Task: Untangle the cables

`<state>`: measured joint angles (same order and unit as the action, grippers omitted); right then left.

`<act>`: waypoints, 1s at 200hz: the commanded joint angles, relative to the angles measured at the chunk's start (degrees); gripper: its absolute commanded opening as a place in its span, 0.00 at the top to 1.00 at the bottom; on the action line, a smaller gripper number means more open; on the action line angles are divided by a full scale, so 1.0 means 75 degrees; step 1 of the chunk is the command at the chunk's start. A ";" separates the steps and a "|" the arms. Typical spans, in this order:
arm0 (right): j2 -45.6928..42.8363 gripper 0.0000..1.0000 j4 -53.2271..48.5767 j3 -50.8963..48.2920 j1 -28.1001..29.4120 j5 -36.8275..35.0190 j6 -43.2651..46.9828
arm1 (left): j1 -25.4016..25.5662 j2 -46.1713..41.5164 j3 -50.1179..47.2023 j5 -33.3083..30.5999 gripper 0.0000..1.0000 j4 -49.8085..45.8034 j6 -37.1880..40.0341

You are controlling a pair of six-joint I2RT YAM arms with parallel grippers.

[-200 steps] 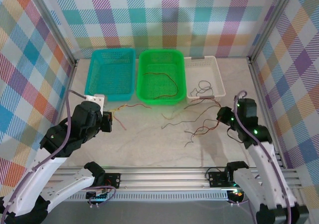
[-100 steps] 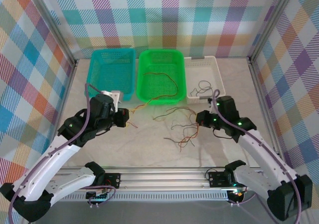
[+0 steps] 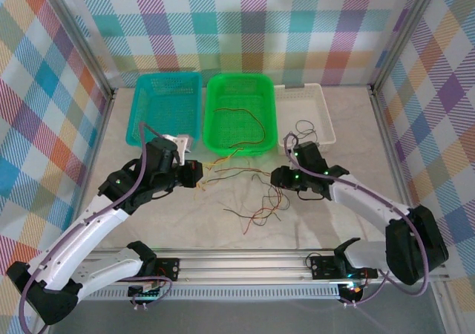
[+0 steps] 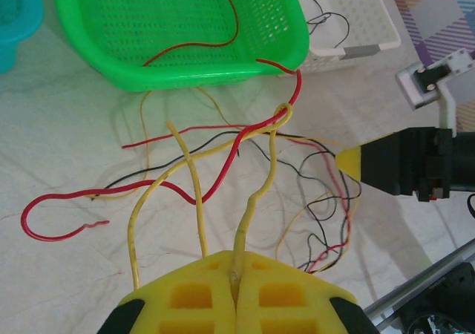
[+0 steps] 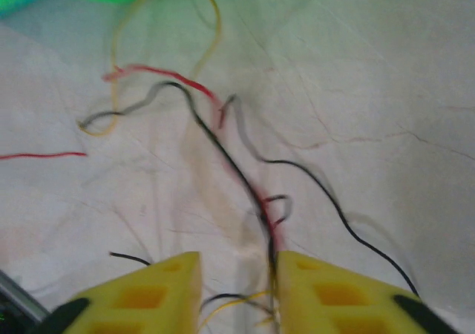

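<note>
The cables lie in a loose tangle (image 3: 256,204) of red, yellow and black strands on the table, in front of the baskets. My left gripper (image 3: 194,177) is shut on a yellow cable (image 4: 256,193), which rises from the closed jaws (image 4: 236,263) and crosses a red cable (image 4: 223,174). That red cable trails over the green basket's front rim. My right gripper (image 3: 276,177) sits at the tangle's right side, open (image 5: 236,263). A black cable (image 5: 223,152) and a red strand run along the inner face of its right finger (image 5: 297,271).
Three baskets stand in a row at the back: teal (image 3: 167,75), green (image 3: 239,78) with a red cable inside, white (image 3: 300,88) with a black cable inside. An aluminium rail (image 3: 245,260) runs along the near edge. Checked walls enclose the table.
Both arms have swung in toward the middle, and the tangle has bunched up and drifted left. My right gripper has gone from shut to open. The left one still holds the yellow cable.
</note>
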<state>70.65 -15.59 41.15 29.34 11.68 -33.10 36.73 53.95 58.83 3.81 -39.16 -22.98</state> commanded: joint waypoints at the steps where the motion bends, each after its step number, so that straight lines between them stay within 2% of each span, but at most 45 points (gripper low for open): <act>1: -0.0797 0.57 0.0523 0.0152 0.0072 0.0225 0.0148 | 0.0127 0.0103 -0.0083 0.0183 1.00 0.0391 -0.0131; 47: -0.1095 0.48 0.0723 0.0406 0.0202 0.1038 -0.0092 | 0.0359 0.0332 -0.0119 0.0167 1.00 0.0643 -0.0217; 104: -0.0039 0.44 0.2074 0.0683 0.0901 0.1474 -0.1200 | 0.1023 0.0641 -0.0027 -0.0295 1.00 0.0777 -0.0262; 200: 0.0171 0.44 0.1997 0.0849 0.1103 0.0237 -0.1653 | 0.1662 0.0589 -0.0175 -0.0776 1.00 0.0791 -0.0286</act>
<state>72.60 -2.07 45.98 37.36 15.92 -44.38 47.77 58.94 58.35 -0.51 -34.28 -24.67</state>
